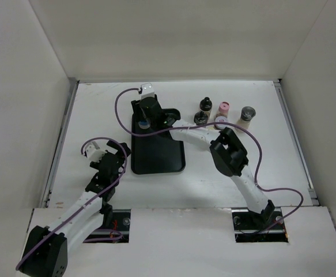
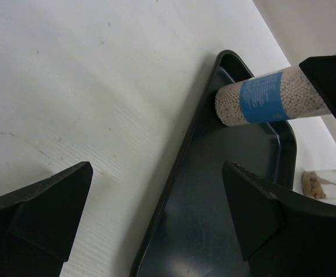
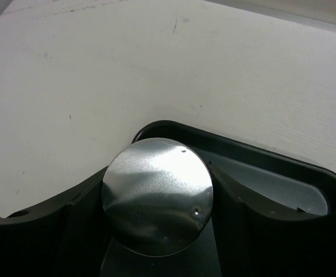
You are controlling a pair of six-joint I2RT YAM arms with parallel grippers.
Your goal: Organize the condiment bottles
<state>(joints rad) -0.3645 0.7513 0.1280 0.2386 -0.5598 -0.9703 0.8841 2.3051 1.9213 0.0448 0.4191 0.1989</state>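
From above, your right claw (image 1: 146,118) reaches over the far left corner of the tray (image 1: 168,164) and grips the blue-band bottle (image 1: 144,123) there. Your left claw (image 1: 119,153) sits over the table (image 1: 98,104) just left of the tray, spread wide with nothing in it. The rest stand on the table right of the tray: a far dark-cap bottle (image 1: 205,104), a near dark-cap bottle (image 1: 201,118), a pink-cap bottle (image 1: 224,108) and a grey-cap bottle (image 1: 248,113). One more peeks from behind your right arm, too hidden to describe.

In your left wrist view the left claw (image 2: 156,213) gapes wide. One finger is over the table (image 2: 98,86), the other over the tray (image 2: 214,231), and the tray's left rim runs between them. The blue-band bottle (image 2: 265,98), full of pale grains, has its lower end right at the far corner rim. You cannot tell whether it touches the tray floor.

In your right wrist view the bottle's round silvery end (image 3: 156,196) fills the gap, with the dark fingers (image 3: 58,236) pressed to both its sides. The tray corner (image 3: 254,158) lies just beyond it, then bare table (image 3: 156,57)
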